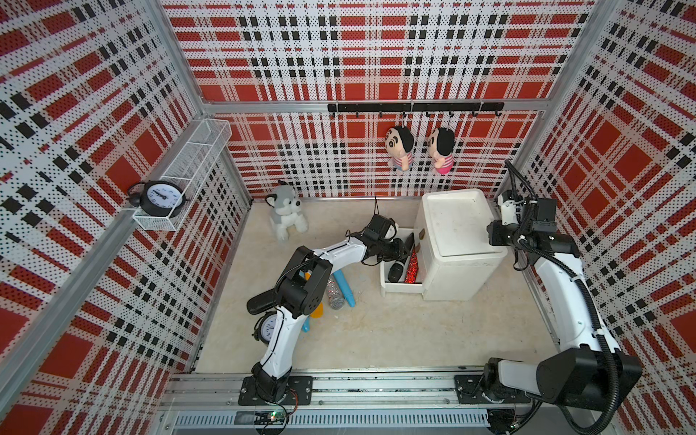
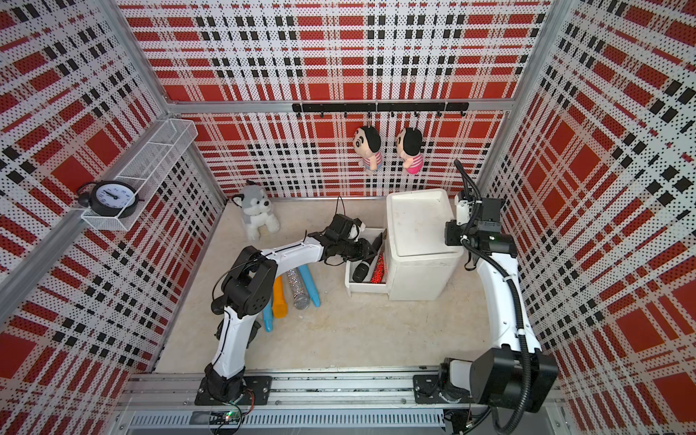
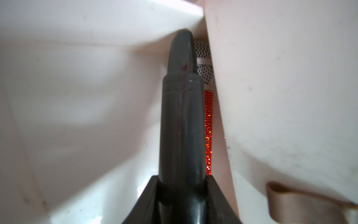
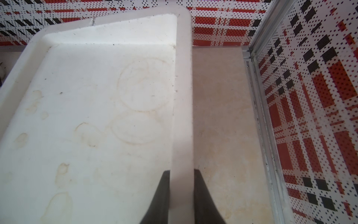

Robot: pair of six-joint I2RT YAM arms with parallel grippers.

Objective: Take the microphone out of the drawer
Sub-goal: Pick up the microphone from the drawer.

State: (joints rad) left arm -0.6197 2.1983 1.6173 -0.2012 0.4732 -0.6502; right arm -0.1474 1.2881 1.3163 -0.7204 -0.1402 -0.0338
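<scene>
Left gripper (image 3: 183,177) is clamped on the handle of the black mic (image 3: 182,126), w/ fingers (image 3: 143,205) on either side of the shaft. The mic sits inside the pulled-out drawer (image 1: 401,288) of the white cabinet (image 1: 459,271), its head twd the drawer front. Can't tell if it's lifted off the drawer bottom. Just beside it, on the cabinet side, lies a red glitter mic (image 3: 208,126) w/ a silver mesh head, partly hidden by the cabinet front. A brown tab (image 3: 290,201) hangs on that front. Right gripper (image 4: 182,171) is pinched on the raised rim of the cabinet top, at the edge nearest the right wall. On the floor btwn the left arm and the drawer, close together: silver glitter mic (image 2: 297,290), blue mic (image 2: 310,284), orange mic (image 2: 279,297) and a 2nd blue one (image 2: 267,320). Husky plush (image 1: 286,214) sits near the back wall. Two dolls (image 1: 400,147) hang from the hook rail (image 1: 414,107). Alarm clock (image 1: 162,197) stands in the wire shelf (image 1: 196,158). Its dial numerals are too small to read. Same for the clock face (image 1: 268,327) half hidden under the left arm.
</scene>
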